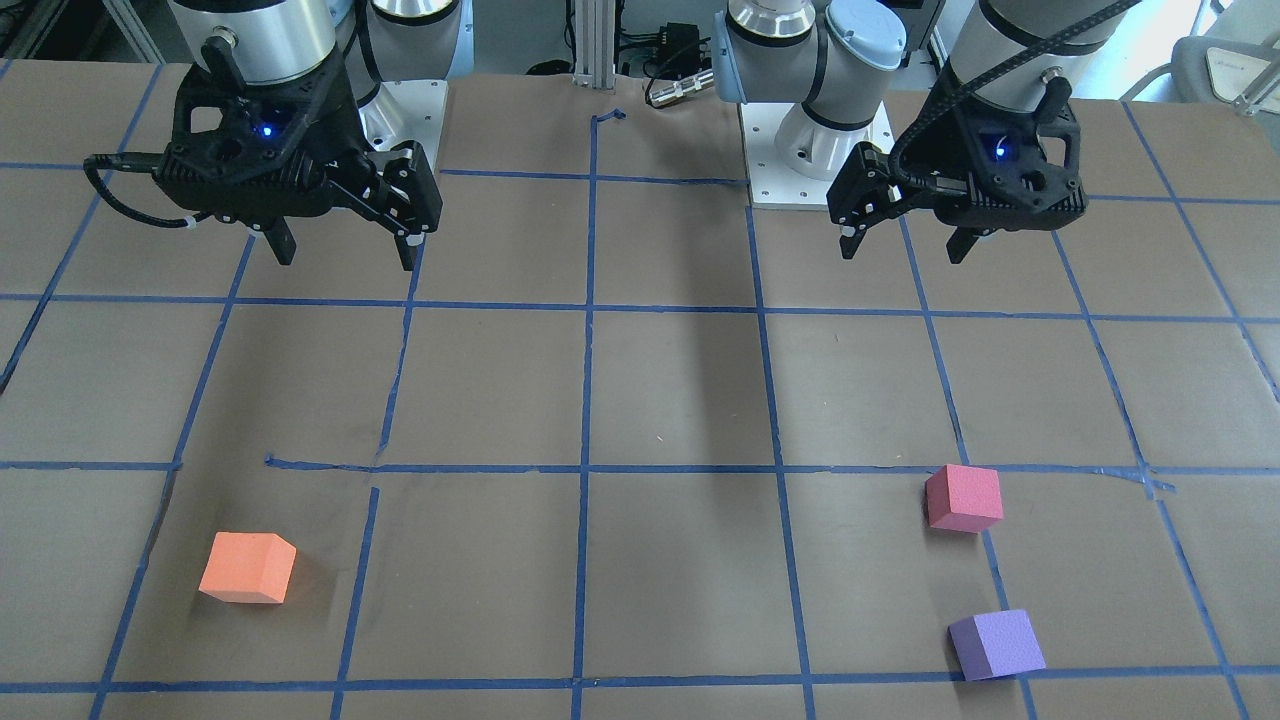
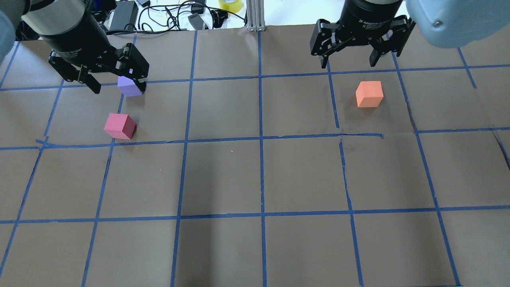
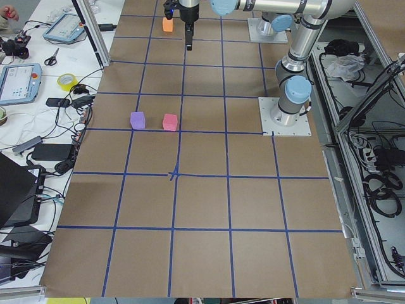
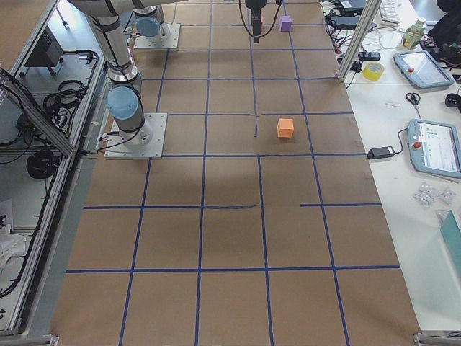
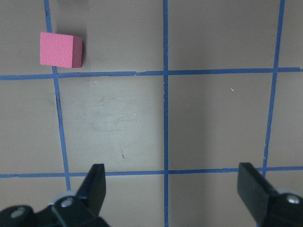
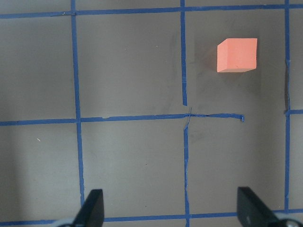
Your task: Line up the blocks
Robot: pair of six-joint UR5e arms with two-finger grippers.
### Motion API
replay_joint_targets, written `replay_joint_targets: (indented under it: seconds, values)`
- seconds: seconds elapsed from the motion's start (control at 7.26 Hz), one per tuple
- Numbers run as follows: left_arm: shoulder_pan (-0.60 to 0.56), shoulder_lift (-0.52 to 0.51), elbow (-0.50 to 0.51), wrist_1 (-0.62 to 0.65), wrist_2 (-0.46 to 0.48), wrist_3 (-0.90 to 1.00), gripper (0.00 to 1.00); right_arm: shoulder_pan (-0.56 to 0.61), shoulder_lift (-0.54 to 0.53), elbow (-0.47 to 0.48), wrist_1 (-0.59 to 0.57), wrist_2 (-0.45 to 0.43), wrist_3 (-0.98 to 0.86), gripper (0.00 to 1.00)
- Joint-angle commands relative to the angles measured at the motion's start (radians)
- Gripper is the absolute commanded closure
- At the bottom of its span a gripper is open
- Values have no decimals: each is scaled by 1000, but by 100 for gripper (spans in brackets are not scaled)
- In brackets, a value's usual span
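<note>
Both tools hung above the table with nothing in them. The left gripper [image 1: 905,250] had its jaws spread wide, and so did the right gripper [image 1: 345,258]; each wrist view showed only bare surface between the two dark fingers.

From the left gripper, the pinkish-red block [image 1: 963,497] lay ahead on the table, farther from the robot's base and off to the upper left of its own camera view. The purple block [image 1: 996,644] sat farther out again, near the pinkish-red one but not touching it. The orange block [image 1: 247,567] lay ahead of the right gripper, off to the upper right of that wrist view and well apart from the other two.

The table [image 1: 680,400] was covered in brown paper marked into squares by blue tape lines [image 1: 587,400], torn or broken in a few spots. Benches ran along its far side beyond the grippers, carrying a teach pendant [image 4: 434,148], scissors [image 4: 413,99], a yellow tape roll [image 4: 373,71] and loose cables.
</note>
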Motion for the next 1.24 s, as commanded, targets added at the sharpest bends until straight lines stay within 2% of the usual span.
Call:
replay_joint_targets:
  seconds: [0.0, 0.14, 0.41, 0.69, 0.83, 0.96, 1.1]
  values:
    - [-3, -11, 0, 0, -6, 0, 0, 1, 6, 11, -47, 1, -7, 0]
    - [-5, -10, 0, 0, -6, 0, 0, -7, 47, 5, -82, -5, -1, 0]
    - [-6, -13, -1, -2, 6, 12, 0, -95, 101, -3, -92, -3, -18, 0]
    - [-6, -16, 4, 0, -8, 0, 0, -183, 167, 10, -109, -3, -117, 0]
    - [-8, -18, 0, -2, -5, 1, 0, -194, 228, 11, -162, -6, -130, 0]
    - [-6, -18, 10, 1, -8, 1, 0, -210, 293, 13, -196, -8, -195, 8]
    - [-6, -16, 5, 0, 3, 20, 0, -243, 342, 11, -214, -3, -234, 8]
